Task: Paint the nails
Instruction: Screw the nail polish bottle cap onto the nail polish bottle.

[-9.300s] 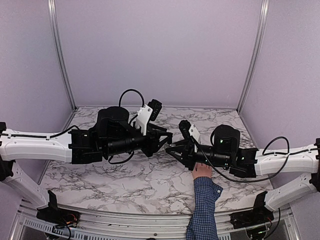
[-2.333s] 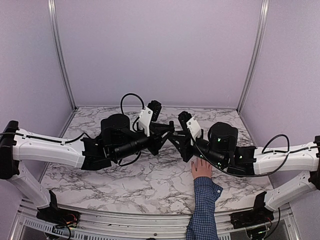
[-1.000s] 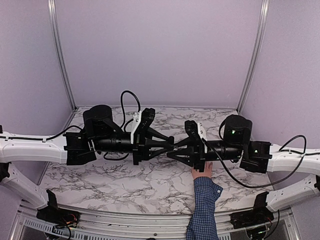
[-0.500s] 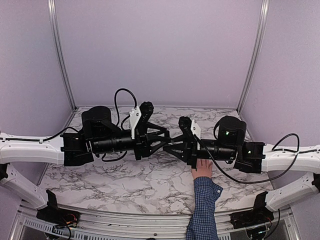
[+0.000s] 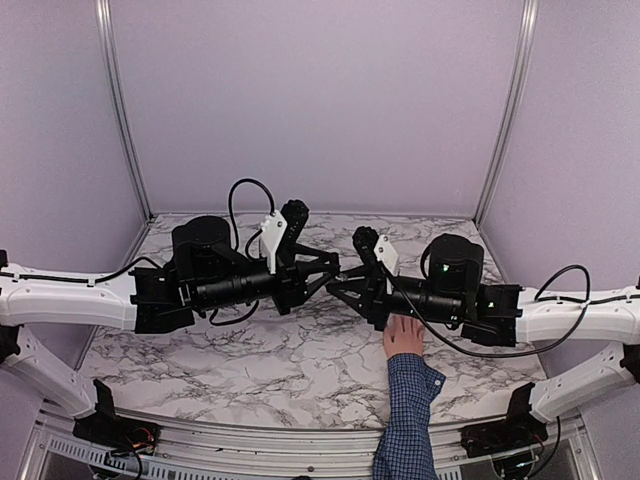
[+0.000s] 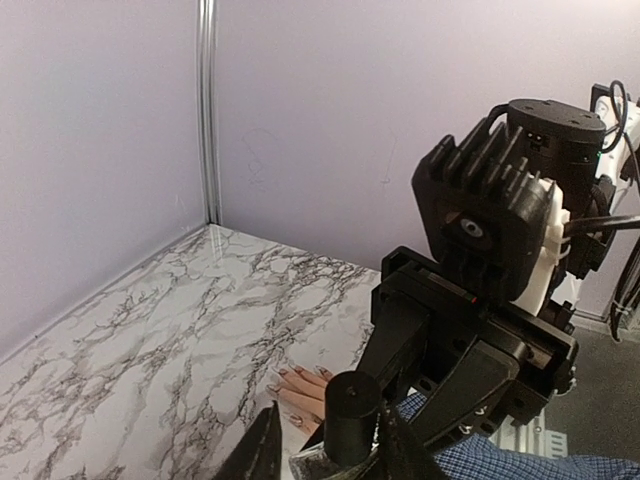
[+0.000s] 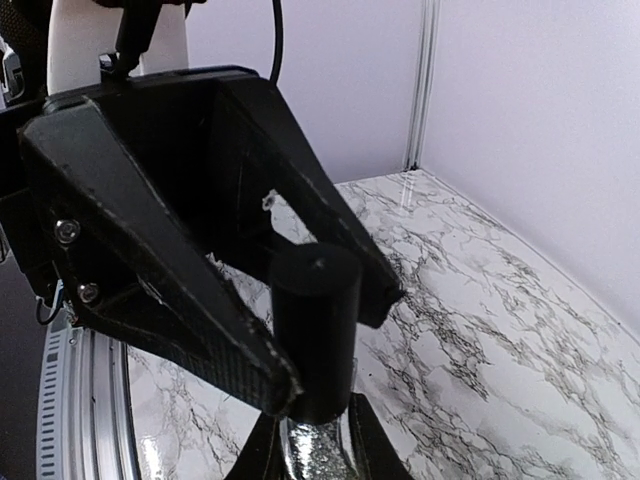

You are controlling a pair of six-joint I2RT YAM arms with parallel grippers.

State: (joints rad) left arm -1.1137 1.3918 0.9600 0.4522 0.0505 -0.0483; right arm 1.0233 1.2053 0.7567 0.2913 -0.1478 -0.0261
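Observation:
A small bottle with a glittery grey body (image 7: 316,458) and a black cap (image 7: 315,330) is held in the air over the table's middle. My right gripper (image 7: 315,452) is shut on the bottle's body. My left gripper (image 6: 330,440) faces it, its jaws flanking the cap (image 6: 352,420); one finger touches the cap, the other shows a gap. In the top view both grippers meet, left (image 5: 333,272) and right (image 5: 338,286). The pale hand (image 5: 405,338) lies flat below them, fingers spread (image 6: 300,395). Its nails (image 6: 285,372) show in the left wrist view. A blue checked sleeve (image 5: 408,410) follows.
The marble table (image 5: 250,360) is walled by purple panels (image 5: 320,100) at the back and sides. The right arm's body (image 5: 455,290) hangs over the hand's fingertips in the top view. The table's near rail (image 5: 300,450) runs along the front.
Over the last second both grippers stayed joined at the bottle; the right one rose slightly and the left one turned a little. The hand has not moved.

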